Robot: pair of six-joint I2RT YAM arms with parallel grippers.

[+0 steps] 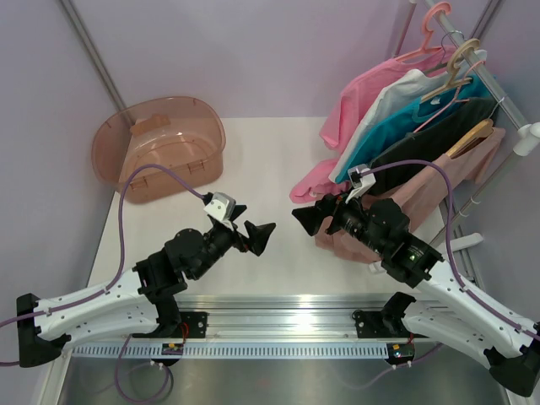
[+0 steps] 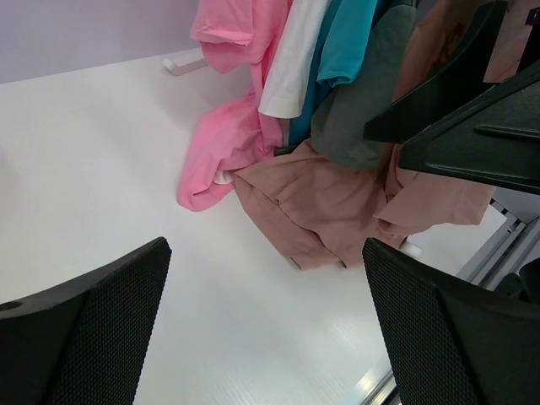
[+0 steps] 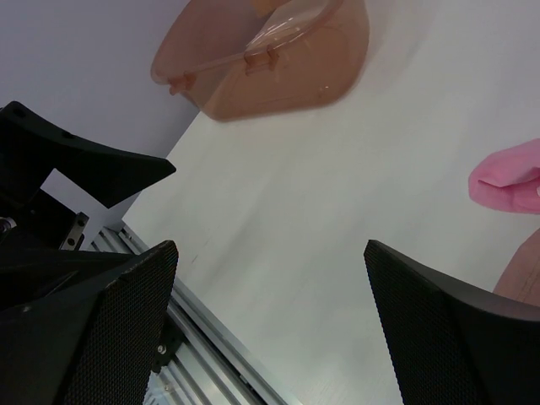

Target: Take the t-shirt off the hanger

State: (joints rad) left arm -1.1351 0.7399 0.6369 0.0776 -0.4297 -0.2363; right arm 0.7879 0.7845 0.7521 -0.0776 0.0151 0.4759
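The task was not yet begun: the t-shirt [image 1: 485,160] hung on the hanger [image 1: 471,137] at the rack's near end, its hem pooled on the desk [image 1: 278,160]. The left tool [image 1: 260,237] and right tool [image 1: 305,221] stood wide and empty.

Your left arm [image 1: 93,302] and right arm [image 1: 468,304]: white lower links, black joints, black upper sections. Each ends in black wedge-shaped fingers [image 2: 101,329] with fine mesh-textured faces. You will find a purple cable [image 1: 122,211] looping to a white camera block [image 1: 221,205] at each wrist.
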